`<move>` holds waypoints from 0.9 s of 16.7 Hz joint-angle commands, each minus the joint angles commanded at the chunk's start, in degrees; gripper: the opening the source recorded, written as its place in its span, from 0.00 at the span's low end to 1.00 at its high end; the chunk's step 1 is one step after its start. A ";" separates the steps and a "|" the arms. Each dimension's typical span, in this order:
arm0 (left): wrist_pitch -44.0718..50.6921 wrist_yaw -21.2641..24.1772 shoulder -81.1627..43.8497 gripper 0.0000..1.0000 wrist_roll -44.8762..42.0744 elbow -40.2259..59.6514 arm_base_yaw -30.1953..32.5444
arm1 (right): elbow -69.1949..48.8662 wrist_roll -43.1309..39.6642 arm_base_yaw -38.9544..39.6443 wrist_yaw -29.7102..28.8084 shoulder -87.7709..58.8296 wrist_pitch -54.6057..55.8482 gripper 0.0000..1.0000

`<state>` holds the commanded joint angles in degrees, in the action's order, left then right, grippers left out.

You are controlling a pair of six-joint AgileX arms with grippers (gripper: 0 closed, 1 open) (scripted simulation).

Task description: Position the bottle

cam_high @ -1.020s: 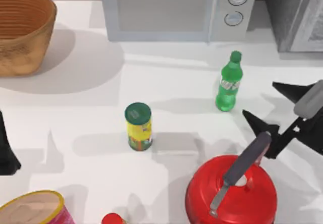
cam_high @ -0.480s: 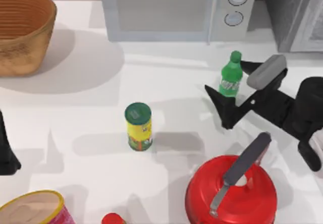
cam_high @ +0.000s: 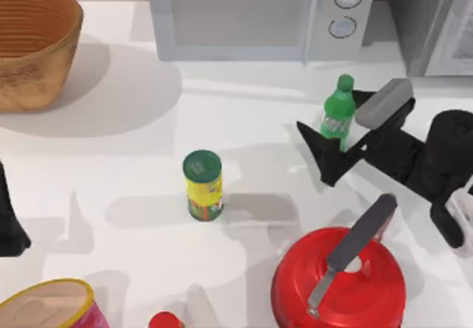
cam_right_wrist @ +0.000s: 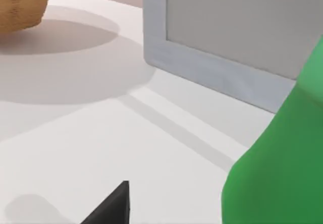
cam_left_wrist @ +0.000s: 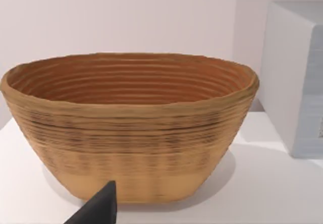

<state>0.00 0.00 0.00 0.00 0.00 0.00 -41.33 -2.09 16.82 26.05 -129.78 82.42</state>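
Bottle: the small translucent green plastic bottle (cam_high: 338, 115) with a green screw cap stands upright on the white counter (cam_high: 133, 173), at the right, just in front of the grey microwave oven (cam_high: 259, 14).
Right hand: the black right hand (cam_high: 334, 132) is spread wide around the bottle's lower body, one finger on its near-left side, the other on its far-right side; no contact can be made out. Judged, it straddles the bottle this way so that closing will clamp the labelled middle.
Right wrist view: the bottle (cam_right_wrist: 280, 168) looms large and close, with one dark fingertip (cam_right_wrist: 113, 206) beside it.
Left hand: the left hand (cam_high: 9, 221) is parked at the counter's left edge, facing the woven brown basket (cam_left_wrist: 128, 125); whether it is open cannot be told.
Open room: bare counter lies left of the bottle, towards the yellow cylindrical canister with a dark green lid (cam_high: 202, 185).
Edges: the microwave front is close behind, and the red round pot with a grey handle (cam_high: 338, 276) sits just near of the arm, so lifting first seems safest.
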 joint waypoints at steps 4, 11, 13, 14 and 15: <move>0.00 0.00 0.00 1.00 0.00 0.00 0.00 | 0.00 0.00 0.00 0.00 0.00 0.00 0.47; 0.00 0.00 0.00 1.00 0.00 0.00 0.00 | 0.00 0.00 0.00 0.00 0.00 0.00 0.00; 0.00 0.00 0.00 1.00 0.00 0.00 0.00 | 0.00 0.00 0.00 0.00 0.00 0.00 0.00; 0.00 0.00 0.00 1.00 0.00 0.00 0.00 | 0.00 0.00 0.00 0.00 0.00 0.00 0.00; 0.00 0.00 0.00 1.00 0.00 0.00 0.00 | 0.00 0.00 0.00 0.00 0.00 0.00 0.00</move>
<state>0.00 0.00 0.00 0.00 0.00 0.00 -41.33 -2.09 16.82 26.05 -129.78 82.42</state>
